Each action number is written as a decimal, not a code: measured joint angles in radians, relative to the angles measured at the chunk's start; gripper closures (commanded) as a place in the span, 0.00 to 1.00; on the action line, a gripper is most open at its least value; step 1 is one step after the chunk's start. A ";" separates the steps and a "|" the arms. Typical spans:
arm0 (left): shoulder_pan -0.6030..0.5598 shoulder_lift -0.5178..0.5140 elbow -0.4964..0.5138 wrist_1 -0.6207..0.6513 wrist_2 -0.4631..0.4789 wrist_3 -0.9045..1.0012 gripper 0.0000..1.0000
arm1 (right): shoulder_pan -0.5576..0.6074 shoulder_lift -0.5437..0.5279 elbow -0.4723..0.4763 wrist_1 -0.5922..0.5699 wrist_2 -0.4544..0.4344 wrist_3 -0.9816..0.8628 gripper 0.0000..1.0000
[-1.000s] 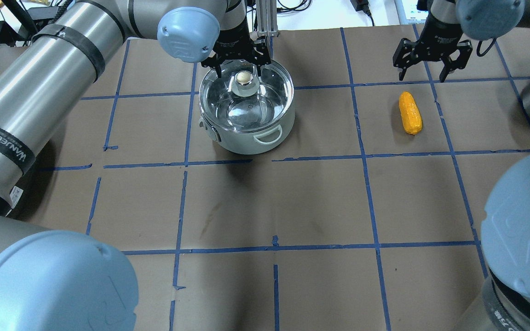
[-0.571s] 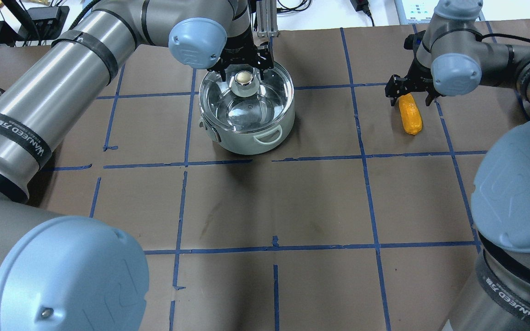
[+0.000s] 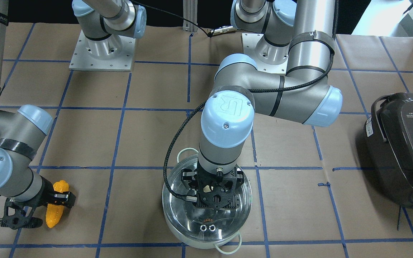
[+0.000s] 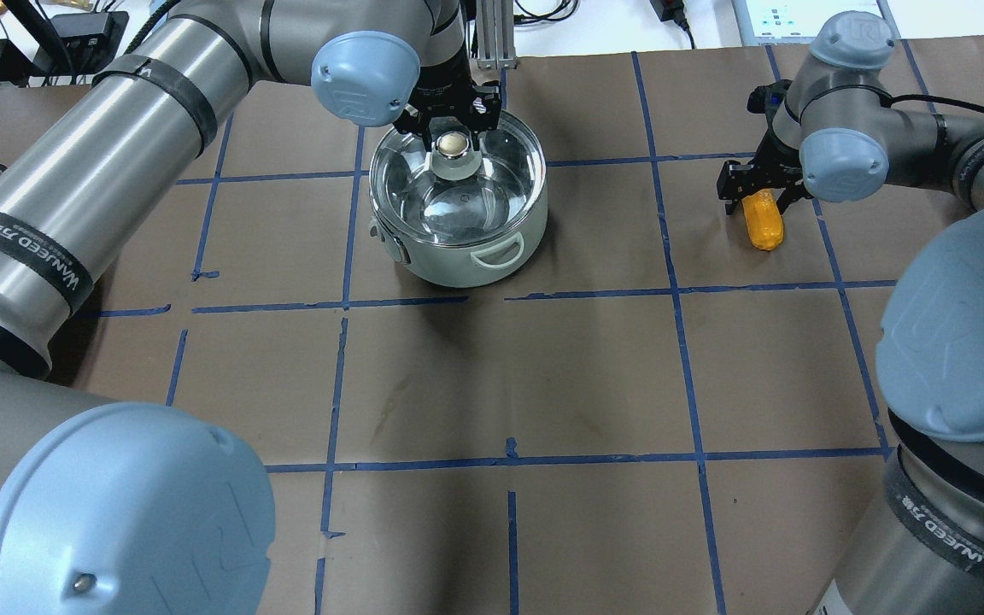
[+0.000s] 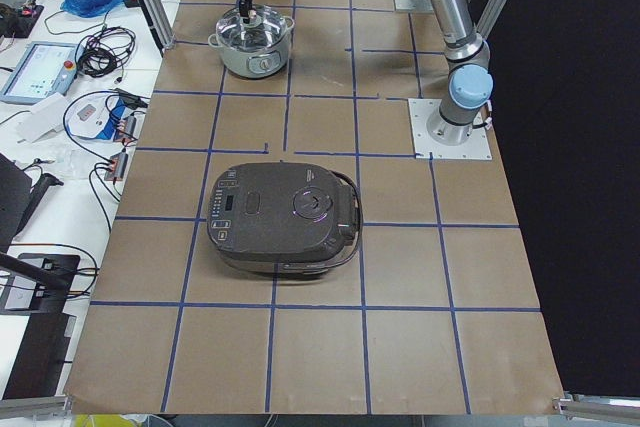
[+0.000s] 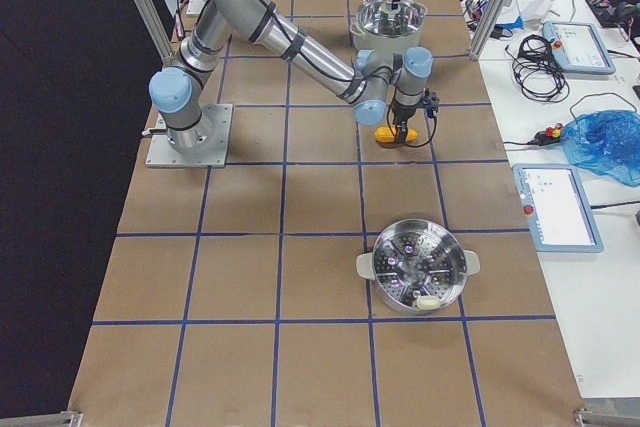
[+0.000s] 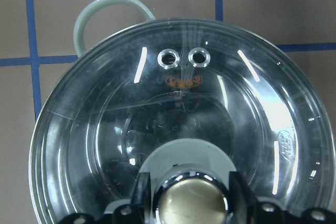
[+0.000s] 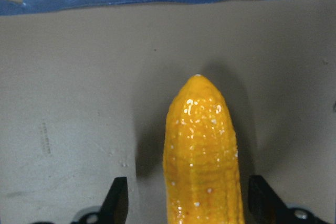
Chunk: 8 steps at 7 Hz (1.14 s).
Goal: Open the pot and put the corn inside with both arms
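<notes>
Nearest the robot, the left arm (image 4: 99,162) and right arm (image 4: 953,342) reach out over the brown desk (image 4: 509,376) with its blue tape grid, and everything that matters to the task lies towards the far edge. The pot (image 4: 458,260) stands there upright, one pale handle (image 4: 496,254) turned toward the robot. The glass lid (image 7: 105,124) sits flat on the pot's rim, so the pot is not yet open. Past that handle, at the lid's centre, is the knob (image 4: 453,143). The left tool (image 7: 190,198) is down over it, and in the wrist view its fingers (image 7: 142,192) stand to either side, still closing and not yet pinched on the knob, and nothing shows the lid lifted. At much the same depth, well apart to the robot's right, the corn (image 4: 764,224) lies on the desk with its tapered end pointing away from the right tool (image 8: 189,203). That tool straddles the thick end with its fingers (image 8: 118,200) spread, and there is a visible gap on at least one side, so the cob is bracketed but not gripped. By my reading both arms are placed and neither grasp is made yet. What remains is to close on the knob and the corn, lift the lid clear, carry the cob across and drop it into the pot. A dark rice cooker (image 3: 407,143) sits off to the robot's left, apart from all this.
</notes>
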 measured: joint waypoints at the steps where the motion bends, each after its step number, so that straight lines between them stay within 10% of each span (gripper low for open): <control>1: 0.000 0.000 -0.001 0.000 -0.005 0.000 0.98 | 0.000 -0.003 -0.003 0.003 -0.004 0.003 0.93; 8: 0.109 0.105 0.060 -0.175 -0.003 0.106 0.97 | 0.156 -0.166 -0.221 0.387 -0.030 0.052 0.95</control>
